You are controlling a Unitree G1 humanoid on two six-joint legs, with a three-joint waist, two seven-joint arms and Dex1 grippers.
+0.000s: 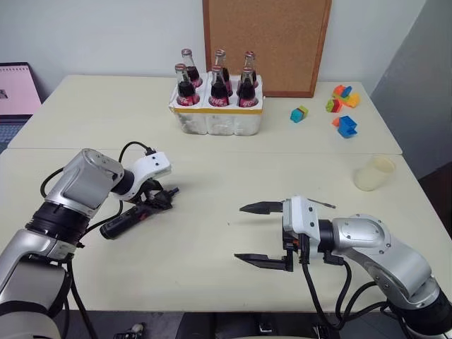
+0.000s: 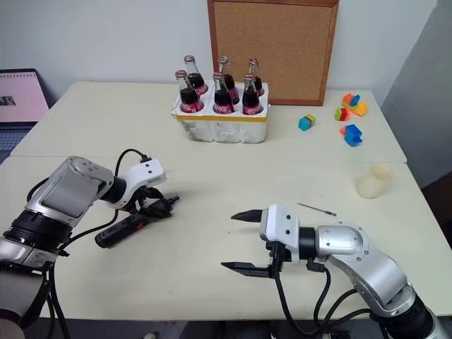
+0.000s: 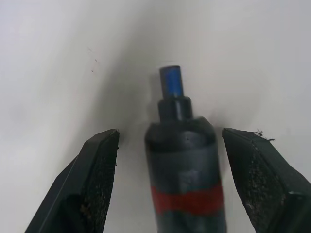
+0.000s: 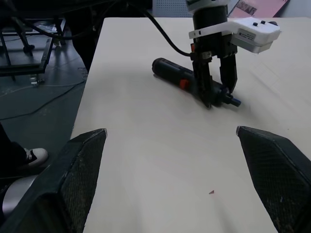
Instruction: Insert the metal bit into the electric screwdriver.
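Nearest, the right gripper (image 1: pixel 258 233) is hanging over the table (image 1: pixel 212 282) with its two fingers spread wide, holding nothing. Further left, the left gripper (image 4: pixel 216 90) is straddling the screwdriver (image 1: pixel 131 218), which is lying flat on the table; its fingers (image 3: pixel 95 179) are standing apart from the barrel, released. One bit (image 2: pixel 316 209) is lying just beyond the right gripper. Beyond are sitting one cup (image 1: pixel 373 172), six bottles (image 1: pixel 219 88) in one carrier (image 1: pixel 217 119) and several blocks (image 1: pixel 345 126).
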